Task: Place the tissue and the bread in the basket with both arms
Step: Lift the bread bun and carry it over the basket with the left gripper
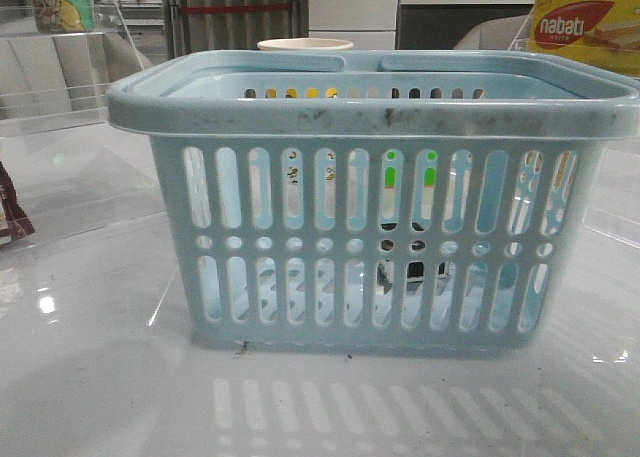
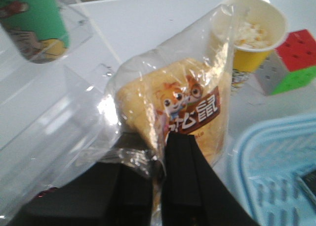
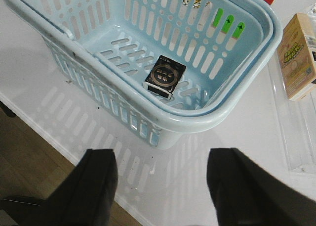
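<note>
The bread (image 2: pixel 185 119) is clamped by the left gripper (image 2: pixel 160 179), just beside the basket (image 2: pixel 276 161) (right gripper (image 3: pixel 160 179) spread wide, empty).

A staged shop-style test room: a glossy white desk (image 1: pixel 90 377) holds a shopping basket (image 1: pixel 370 117), clear acrylic shelves (image 1: pixel 60 67) and a nabati box (image 1: pixel 585 29), with white cabinets (image 1: pixel 350 7) behind.
</note>
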